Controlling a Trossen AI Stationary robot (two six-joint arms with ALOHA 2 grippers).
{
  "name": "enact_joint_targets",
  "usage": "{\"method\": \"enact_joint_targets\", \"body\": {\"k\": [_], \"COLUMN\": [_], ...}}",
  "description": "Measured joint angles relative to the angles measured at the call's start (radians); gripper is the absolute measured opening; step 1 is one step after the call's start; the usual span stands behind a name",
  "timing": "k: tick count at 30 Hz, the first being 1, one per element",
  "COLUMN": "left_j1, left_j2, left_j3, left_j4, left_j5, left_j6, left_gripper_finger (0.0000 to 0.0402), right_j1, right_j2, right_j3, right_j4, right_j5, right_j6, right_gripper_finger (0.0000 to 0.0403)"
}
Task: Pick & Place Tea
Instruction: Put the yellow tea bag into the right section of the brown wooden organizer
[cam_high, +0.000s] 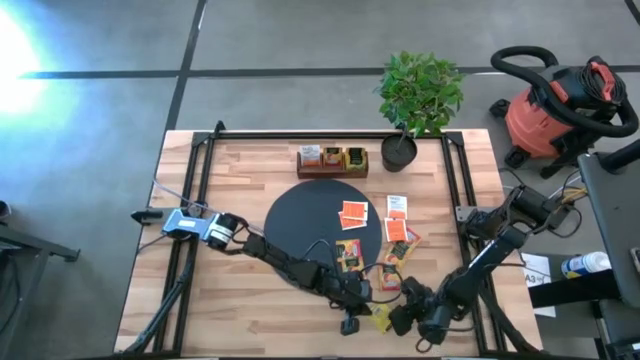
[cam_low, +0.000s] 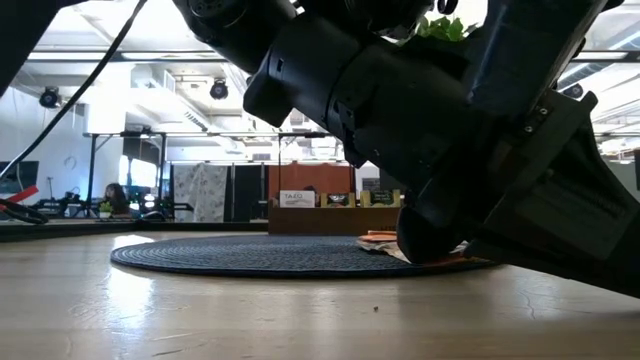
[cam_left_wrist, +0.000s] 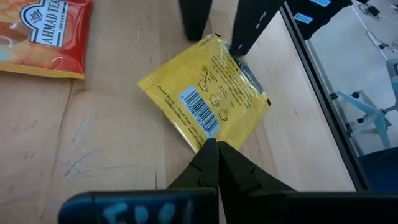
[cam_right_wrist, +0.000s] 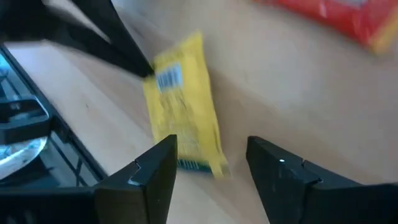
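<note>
A yellow tea sachet (cam_left_wrist: 205, 93) with a barcode lies at the table's near edge, also in the high view as the yellow sachet (cam_high: 381, 317). My left gripper (cam_left_wrist: 212, 149) is shut on its corner. My right gripper (cam_right_wrist: 211, 149) is open. Its two fingers stand on either side of the sachet's opposite end (cam_right_wrist: 199, 158), and I cannot tell whether they touch it. Orange-red sachets (cam_high: 352, 214) lie on the black round mat (cam_high: 300, 225) and on the wood beside it. My left gripper pinches the yellow sachet by its barcode corner (cam_left_wrist: 207, 138) between its two shut fingers, coming slanted down and low from the table's left side. The sachet stretches away from the fingertips, flat and close to the wood; I cannot tell whether it is lifted clear.
An orange-red sachet (cam_left_wrist: 43, 37) lies close by on the wood, more (cam_high: 400, 232) right of the mat. The wooden compartment box (cam_high: 332, 160) and a potted plant (cam_high: 400, 150) stand at the far edge. Black frame rails (cam_high: 455, 190) run along both sides.
</note>
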Motion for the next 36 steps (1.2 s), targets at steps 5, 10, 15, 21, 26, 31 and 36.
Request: {"method": "enact_joint_targets", "body": {"k": [5,10,15,21,26,31,36], "left_j1": [0.0,0.0,0.0,0.0,0.002,0.001,0.003], "left_j2": [0.0,0.0,0.001,-0.004,-0.047,-0.19,-0.357], "left_j3": [0.0,0.0,0.0,0.001,0.016,0.024,-0.025], "left_j4": [0.0,0.0,0.001,0.002,-0.047,-0.192,-0.323], "left_j5": [-0.007,-0.033,-0.058,-0.079,-0.105,-0.258,-0.435], "left_j6": [-0.006,-0.022,-0.027,-0.038,-0.055,-0.069,-0.15], "left_gripper_finger": [0.0,0.0,0.0,0.0,0.0,0.0,0.0], "right_j1": [-0.035,-0.038,-0.04,-0.049,-0.049,-0.044,-0.045], "right_j2": [0.001,0.001,0.002,-0.001,-0.032,-0.094,-0.124], "right_j3": [-0.002,-0.004,-0.005,0.01,0.06,0.191,0.393], "right_j4": [0.031,0.038,0.051,0.066,-0.045,-0.415,-0.885], "right_j5": [-0.016,-0.07,-0.092,-0.109,-0.088,-0.063,0.094], "right_j6": [-0.098,-0.145,-0.153,-0.217,-0.384,-0.617,-0.856], "right_gripper_finger": [0.0191,0.016,0.0108,0.0041,0.0012,0.0011,0.0011]}}
